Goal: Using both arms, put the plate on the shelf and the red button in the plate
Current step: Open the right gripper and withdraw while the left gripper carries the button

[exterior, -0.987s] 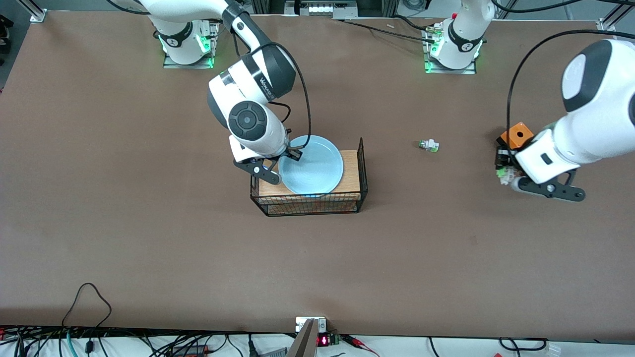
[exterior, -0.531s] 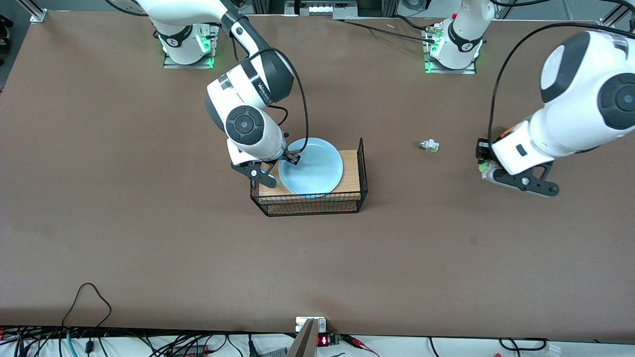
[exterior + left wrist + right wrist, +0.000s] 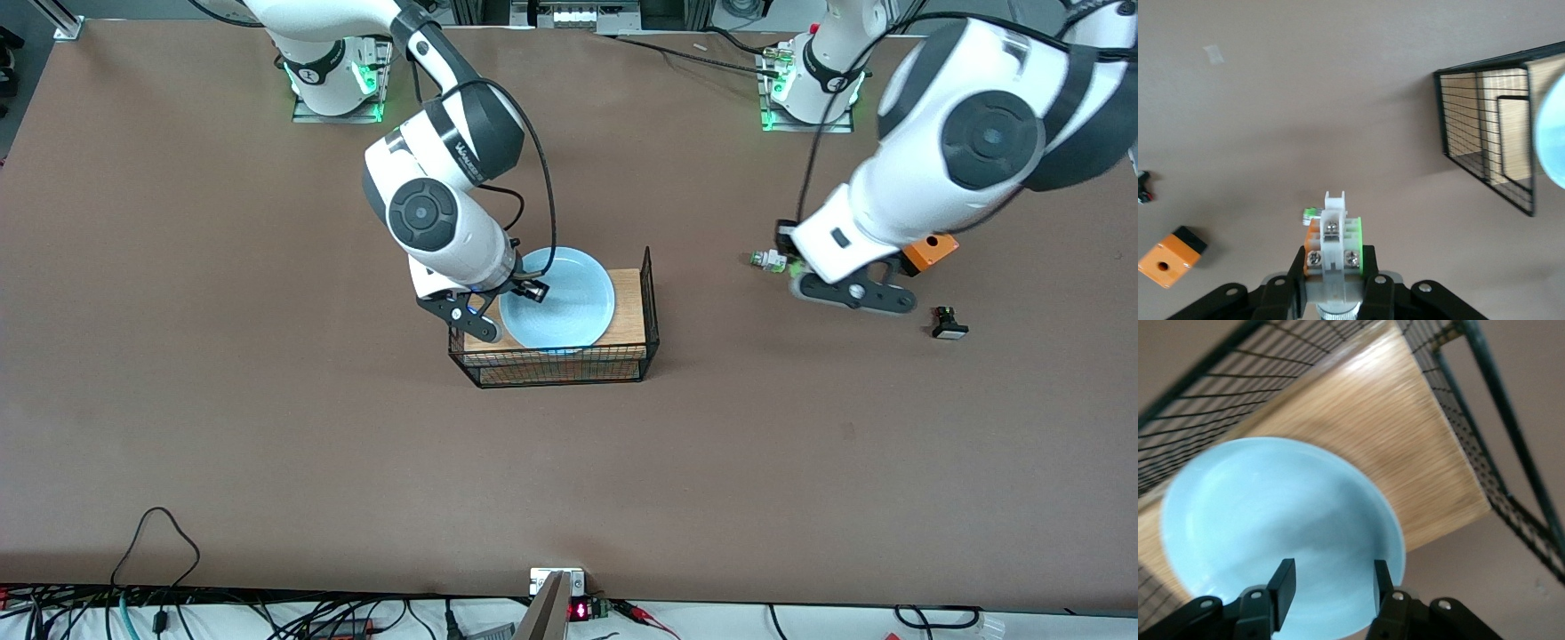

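The light blue plate [image 3: 569, 307] [image 3: 1271, 513] lies flat on the wooden board in the wire basket. My right gripper [image 3: 526, 289] [image 3: 1331, 583] hovers over the plate's edge at the right arm's end, open, with nothing between its fingers. My left gripper [image 3: 791, 267] [image 3: 1333, 260] is shut on the red button [image 3: 1333, 233], a white-bodied switch with a green tab on one side and orange on the other. Its red cap is hidden down in the gripper. The left gripper is over the bare table, just above a small white switch [image 3: 766, 260] [image 3: 1310, 213].
The black wire basket [image 3: 653, 302] [image 3: 1485, 133] holds the wooden board [image 3: 631, 302] [image 3: 1405, 440]. An orange box [image 3: 929, 249] [image 3: 1168, 257] and a black switch with a white cap [image 3: 949, 324] lie toward the left arm's end.
My left arm has carried the button from beside the orange box toward the basket, uncovering the box and the black switch. My right gripper's fingers have spread apart over the plate.
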`<state>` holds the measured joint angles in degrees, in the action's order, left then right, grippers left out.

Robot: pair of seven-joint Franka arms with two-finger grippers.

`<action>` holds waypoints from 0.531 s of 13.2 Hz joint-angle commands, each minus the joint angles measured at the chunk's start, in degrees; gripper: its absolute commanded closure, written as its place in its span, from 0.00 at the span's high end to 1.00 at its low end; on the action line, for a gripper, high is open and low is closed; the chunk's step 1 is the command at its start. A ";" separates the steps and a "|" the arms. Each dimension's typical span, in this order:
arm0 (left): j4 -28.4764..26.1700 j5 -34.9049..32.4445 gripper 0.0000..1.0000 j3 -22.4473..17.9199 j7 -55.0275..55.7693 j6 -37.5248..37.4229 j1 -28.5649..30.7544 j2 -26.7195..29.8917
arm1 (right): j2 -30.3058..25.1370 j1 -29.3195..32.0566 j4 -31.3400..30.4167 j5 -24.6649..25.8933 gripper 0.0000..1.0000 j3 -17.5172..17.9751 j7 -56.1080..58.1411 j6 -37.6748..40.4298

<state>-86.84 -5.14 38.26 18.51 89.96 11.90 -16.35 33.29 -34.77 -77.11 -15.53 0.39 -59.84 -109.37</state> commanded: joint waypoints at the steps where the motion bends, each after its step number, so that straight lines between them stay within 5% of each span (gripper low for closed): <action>1: 0.80 2.40 0.00 1.47 5.99 -0.58 -3.00 -1.49 | -0.68 0.92 1.70 -2.05 0.67 -0.13 0.33 0.12; 7: 6.41 3.73 0.00 1.20 17.70 0.21 -12.94 -8.33 | -5.24 8.03 1.62 -0.30 1.00 -0.13 15.33 2.56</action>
<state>-85.40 -1.68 39.62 34.52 90.97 0.21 -20.79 30.34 -30.17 -75.00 -16.03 -0.25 -51.03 -109.04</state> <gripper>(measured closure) 0.661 0.097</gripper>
